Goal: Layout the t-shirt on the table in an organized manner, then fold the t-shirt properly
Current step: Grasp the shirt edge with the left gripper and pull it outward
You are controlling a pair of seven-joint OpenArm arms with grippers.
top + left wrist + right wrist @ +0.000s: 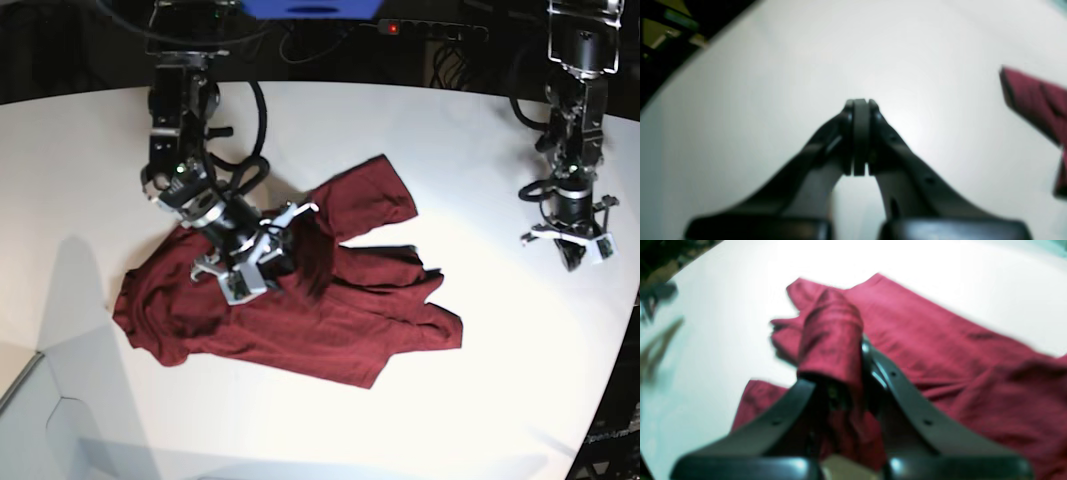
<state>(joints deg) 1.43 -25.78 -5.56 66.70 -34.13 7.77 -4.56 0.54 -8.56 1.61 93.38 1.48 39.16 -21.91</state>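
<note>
Above the table (420,130), the right hand (840,366) pinches the t-shirt (330,320); the left hand (860,133) is pressed together.

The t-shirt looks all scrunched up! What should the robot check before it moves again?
1. Right gripper has cloth pinched: ok, shut on a fold of the t-shirt.
2. Left gripper empty: ok, shut over bare table.
3. T-shirt spread flat: not ok, crumpled.
4. T-shirt fully on the table: not ok, part is held up in the right gripper.
5. Left gripper away from the cloth: ok, off to the side.
6. Only one layer pinched: cannot tell.
</note>
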